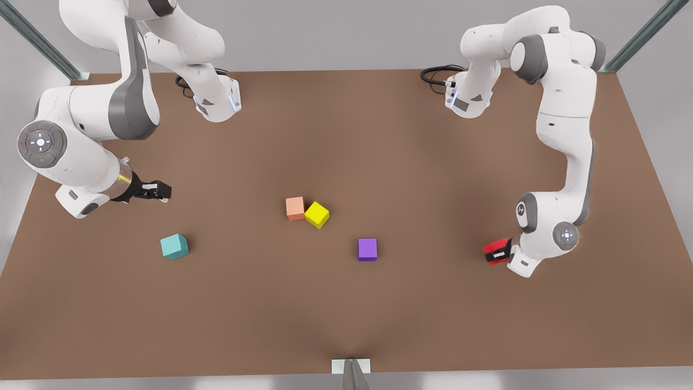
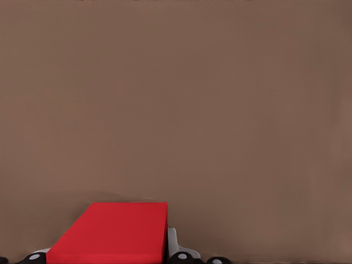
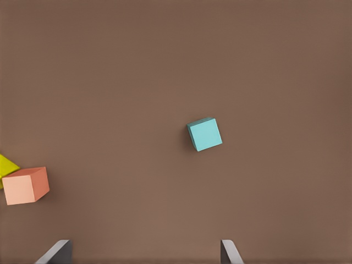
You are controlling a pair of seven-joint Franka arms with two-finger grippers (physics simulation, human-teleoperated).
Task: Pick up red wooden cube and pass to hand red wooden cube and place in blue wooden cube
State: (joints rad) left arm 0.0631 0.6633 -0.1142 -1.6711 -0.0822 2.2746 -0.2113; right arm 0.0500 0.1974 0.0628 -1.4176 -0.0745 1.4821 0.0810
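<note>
The red wooden cube [image 1: 495,250] sits between the fingers of my left gripper [image 1: 499,253], low over the table at the front view's right. The gripper is shut on it. In the left wrist view the red wooden cube [image 2: 113,234] looms large right at the fingers. The blue wooden cube [image 1: 174,246], teal in colour, rests on the table at the front view's left. My right gripper [image 1: 159,190] hangs above and behind it, open and holding nothing. The right wrist view shows the blue wooden cube [image 3: 204,134] beyond the spread fingertips [image 3: 230,252].
A salmon cube [image 1: 295,208] and a yellow cube [image 1: 316,214] touch near the middle of the brown table [image 1: 346,303]. A purple cube [image 1: 367,249] lies between them and the left gripper. Both arm bases stand at the table's far edge.
</note>
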